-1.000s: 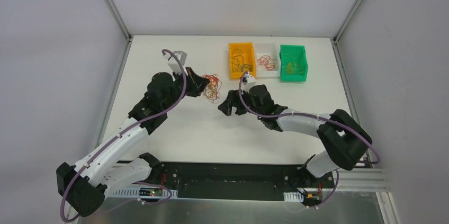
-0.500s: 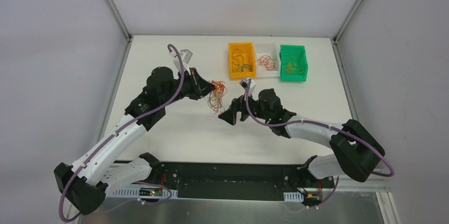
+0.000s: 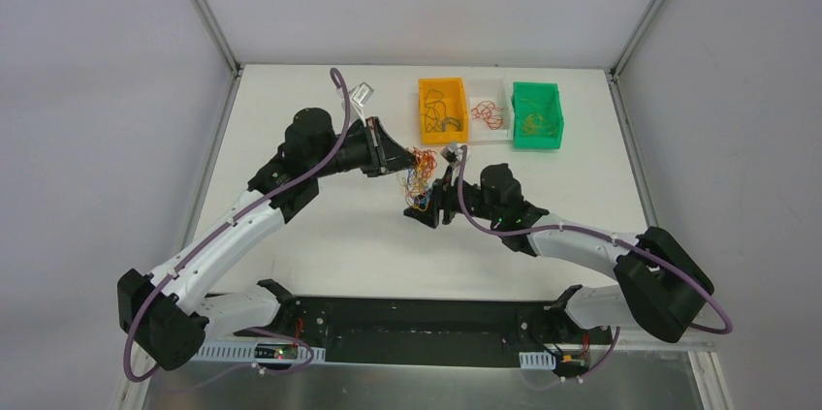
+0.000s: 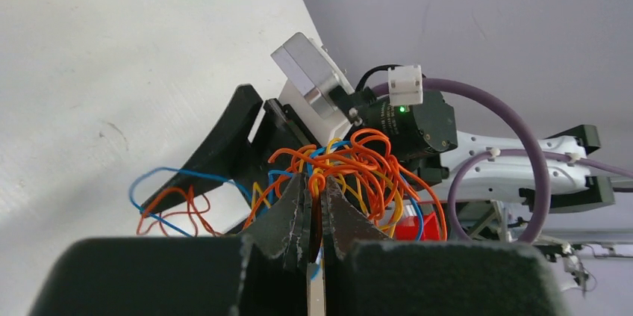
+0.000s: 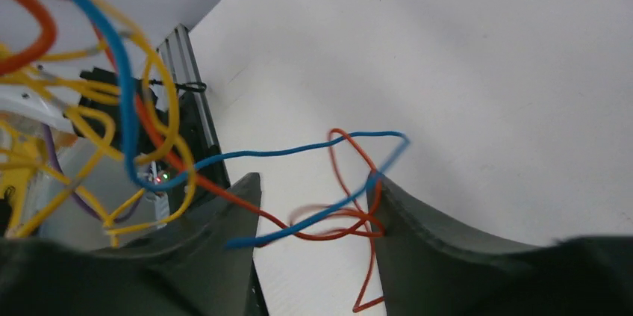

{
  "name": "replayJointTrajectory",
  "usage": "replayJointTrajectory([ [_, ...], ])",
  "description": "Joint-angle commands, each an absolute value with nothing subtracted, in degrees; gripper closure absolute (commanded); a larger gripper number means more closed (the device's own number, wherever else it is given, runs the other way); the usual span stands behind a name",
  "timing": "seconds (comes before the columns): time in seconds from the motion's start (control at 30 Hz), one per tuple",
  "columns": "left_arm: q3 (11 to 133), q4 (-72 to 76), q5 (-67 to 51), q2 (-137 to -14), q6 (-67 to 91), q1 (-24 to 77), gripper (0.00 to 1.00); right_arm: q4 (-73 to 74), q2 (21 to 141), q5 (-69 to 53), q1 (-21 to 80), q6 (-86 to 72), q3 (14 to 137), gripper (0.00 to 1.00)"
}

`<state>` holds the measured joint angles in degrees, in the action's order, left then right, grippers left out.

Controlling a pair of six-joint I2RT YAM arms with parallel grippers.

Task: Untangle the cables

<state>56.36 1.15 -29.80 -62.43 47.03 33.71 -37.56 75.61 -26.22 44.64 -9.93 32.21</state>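
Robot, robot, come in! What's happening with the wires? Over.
Left fingers shut on the wires, clump hangs from them. Right fingers open around blue and orange strands. Orange bin behind, not in the way.

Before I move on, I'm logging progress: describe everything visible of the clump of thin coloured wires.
The clump of thin coloured wires is a loose, curly tangle of orange, blue and yellow strands, seemingly plastic-coated. The left gripper is shut on its orange loops. A blue and an orange strand trail between the open fingers of the right gripper, above the white table.
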Motion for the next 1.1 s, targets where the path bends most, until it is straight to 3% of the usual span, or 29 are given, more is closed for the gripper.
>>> replayJointTrajectory([
  [0.0,56.9,9.09,-34.53,-62.74,51.84,33.84,1.0,-40.6,74.66,-27.43,44.44,-10.54,33.14,0.64],
  [0.07,57.45,8.84,-33.77,-62.15,50.96,33.84,1.0,-40.1,74.58,-25.55,44.41,-10.75,33.26,0.93],
  [0.1,57.8,8.11,-32.94,-61.53,49.94,33.84,1.0,-39.74,74.35,-24.21,44.39,-10.84,33.25,1.0],
  [0.4,57.59,-7.9,-10.32,-51.67,41.1,33.71,1.0,-35.83,71.03,-3.0,43.77,-12.97,31.76,1.0],
  [0.63,55.87,-17.73,13.0,-45.81,37.23,33.66,1.0,-25.31,68.33,22.83,39.49,-20.68,31.72,1.0],
  [0.77,52.18,-19.86,23.42,-44.31,34.4,33.66,0.98,-21.36,66.75,22.58,31.7,-27.85,30.68,1.0],
  [1.07,43.89,-20.66,32.39,-47.73,36.43,33.66,0.97,-12.84,62.51,28.73,26.02,-31.59,30.81,1.0],
])
